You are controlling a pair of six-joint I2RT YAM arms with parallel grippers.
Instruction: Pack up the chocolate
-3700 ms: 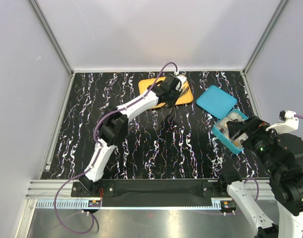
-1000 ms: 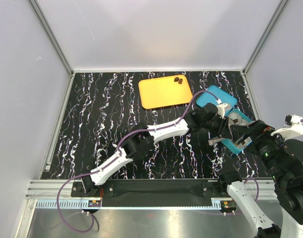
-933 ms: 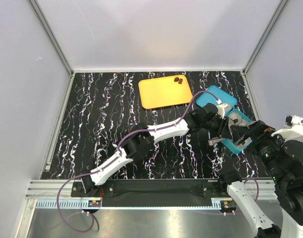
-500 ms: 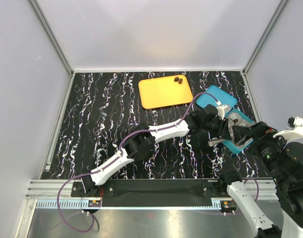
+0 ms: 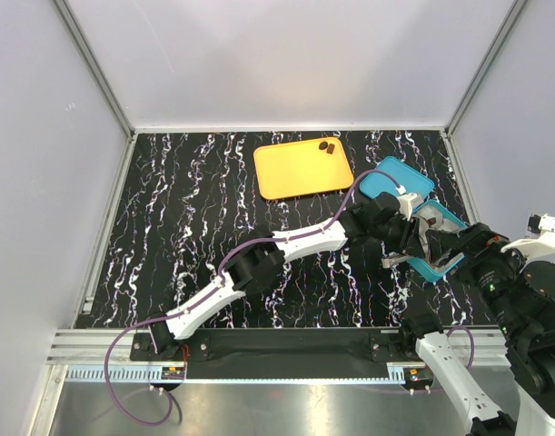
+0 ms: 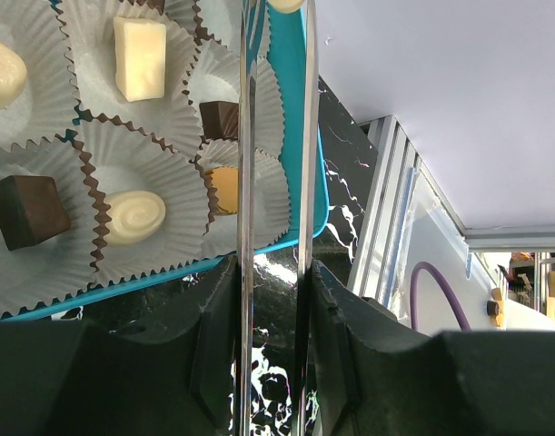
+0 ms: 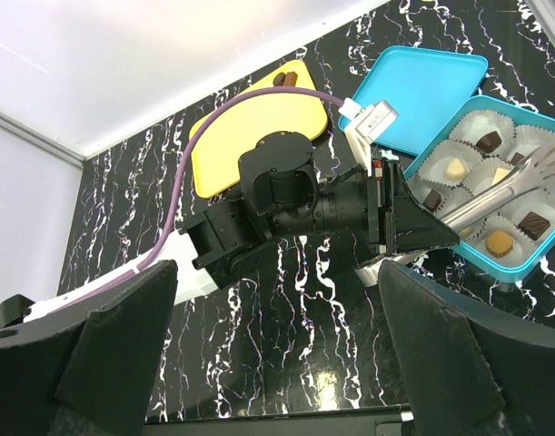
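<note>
My left claw point(image 6: 275, 309) was clamped on tongs point(image 6: 245, 136), their length reaching right over the box point(image 6: 315, 163) of filled cups point(image 6: 123, 218). Two dark chocolates point(image 5: 326, 145) lay on the tray point(image 5: 295, 173), far and left of it. I judged the left arm point(image 5: 304, 238) nearer. My right claw point(image 7: 277, 350) stood apart, empty.

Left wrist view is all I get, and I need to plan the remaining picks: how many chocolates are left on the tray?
Observer: Two dark chocolates sit together at the far right corner of the tray. The rest of it is bare.
Operator: And where is the lid? I want to steer round it.
Observer: The lid lies flat right beside the box, on its far side, between the box and the tray.
</note>
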